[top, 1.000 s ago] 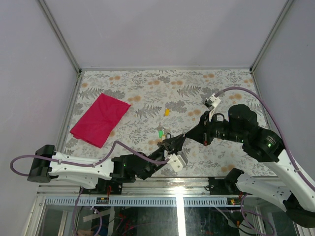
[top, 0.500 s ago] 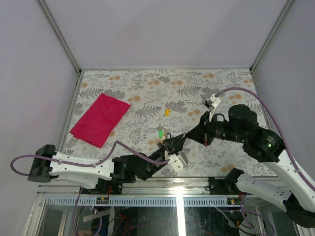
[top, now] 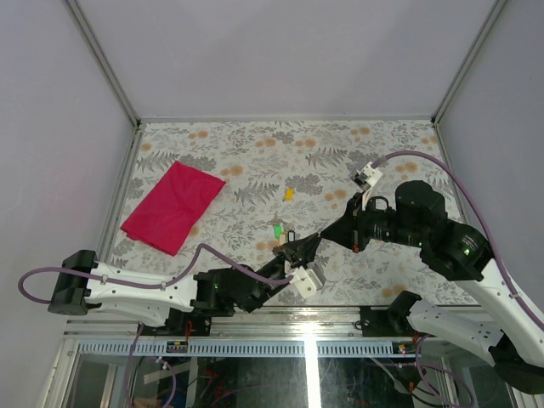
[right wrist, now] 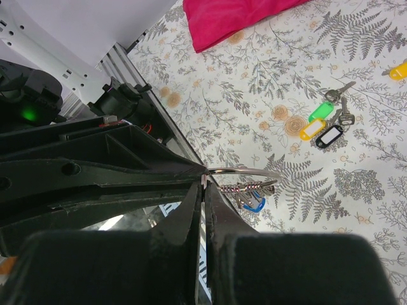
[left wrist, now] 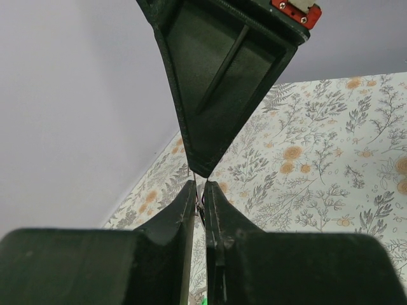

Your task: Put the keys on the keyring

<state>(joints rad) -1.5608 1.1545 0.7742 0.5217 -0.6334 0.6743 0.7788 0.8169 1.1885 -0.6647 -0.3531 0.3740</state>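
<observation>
Keyring (right wrist: 245, 170) hangs above the surface (right wrist: 381, 190), pinched at one point by both arms. I read the left end effector (left wrist: 201, 186) as nearly closed on the wire. The right end effector (right wrist: 203, 185) grips likewise, apparently steadying the ring for threading. One blue-tagged key (right wrist: 253, 202) hangs from it; loose keys (right wrist: 324, 121) lie further left.

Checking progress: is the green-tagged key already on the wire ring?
No: the silvery key with the green plastic tag lies on the floral tabletop, apart from the thin silver wire ring.
</observation>
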